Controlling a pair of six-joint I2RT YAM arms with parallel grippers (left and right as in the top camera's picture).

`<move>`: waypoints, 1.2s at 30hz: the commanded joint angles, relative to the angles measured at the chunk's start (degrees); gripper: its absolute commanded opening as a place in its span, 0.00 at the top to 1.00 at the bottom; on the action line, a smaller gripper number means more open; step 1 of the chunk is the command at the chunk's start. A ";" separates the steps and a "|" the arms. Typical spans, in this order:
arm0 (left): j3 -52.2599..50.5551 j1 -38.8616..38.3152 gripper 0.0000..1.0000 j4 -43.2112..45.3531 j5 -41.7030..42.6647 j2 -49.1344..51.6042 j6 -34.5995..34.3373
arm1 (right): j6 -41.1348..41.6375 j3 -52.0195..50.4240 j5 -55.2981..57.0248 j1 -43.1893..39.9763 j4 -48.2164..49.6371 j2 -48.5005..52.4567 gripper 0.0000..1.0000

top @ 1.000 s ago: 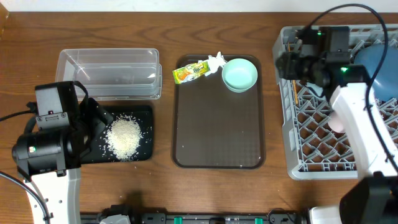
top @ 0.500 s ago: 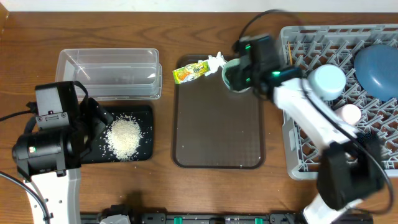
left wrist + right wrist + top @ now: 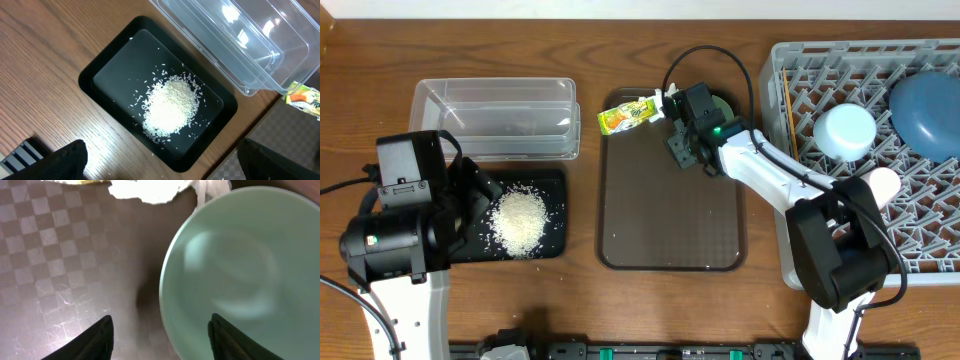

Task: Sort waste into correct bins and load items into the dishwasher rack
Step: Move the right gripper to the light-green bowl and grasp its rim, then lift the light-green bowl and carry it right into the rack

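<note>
Black plastic forms the shallow black tray (image 3: 552,248) near the tabletop's front left corner. The heap of rice (image 3: 520,218) lies in its middle, so the food waste reads as already sorted. The left fingers (image 3: 60,162) hang above this tray, spread wide and holding nothing; the arm appears parked.

Behind it, toward the rear edge, the clear tub (image 3: 495,118) looks empty and is presumably reserved for dry waste.

On the brown serving tray (image 3: 670,220) at the tabletop's centre, the snack wrapper (image 3: 627,115) overhangs the rear left corner, with the white tissue (image 3: 668,97) just beside it. Both await binning.

The mint green bowl (image 3: 230,265) sits upright in the tray's rear right corner. The right fingers (image 3: 90,340) are spread astride its rim, one outside and one over the basin, not yet pinching. A rim grasp suits so wide a bowl.

At the right edge, the dishwasher rack (image 3: 930,230) carries the inverted light blue bowl (image 3: 845,130), the dark blue plate (image 3: 925,110), the pink cup (image 3: 883,183) and the chopstick (image 3: 789,115).
</note>
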 commanded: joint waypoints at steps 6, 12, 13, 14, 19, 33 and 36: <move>0.70 0.20 0.02 -0.20 -0.48 -0.04 -0.26 | -0.46 0.33 1.44 0.35 -1.60 0.42 0.65; 0.70 0.20 0.03 -0.20 -0.50 -0.04 -0.26 | 0.37 0.33 1.40 0.90 -2.69 1.07 0.70; 0.70 0.20 0.03 -0.20 -0.50 -0.04 -0.26 | 0.68 0.35 1.38 1.01 -2.73 1.05 0.73; 0.70 0.20 0.02 -0.20 -0.50 -0.04 -0.26 | 0.68 0.35 1.22 1.22 -2.78 1.01 0.75; 0.70 0.20 0.02 -0.20 -0.50 -0.04 -0.26 | 2.05 0.70 1.25 2.67 -3.45 0.63 0.87; 0.70 0.20 0.03 -0.20 -0.50 -0.04 -0.26 | 11.19 12.94 1.27 2.03 -17.79 -7.63 0.99; 0.70 0.20 0.03 -0.20 -0.50 -0.04 -0.26 | 12.35 13.49 1.25 -1.07 -20.15 -12.44 0.99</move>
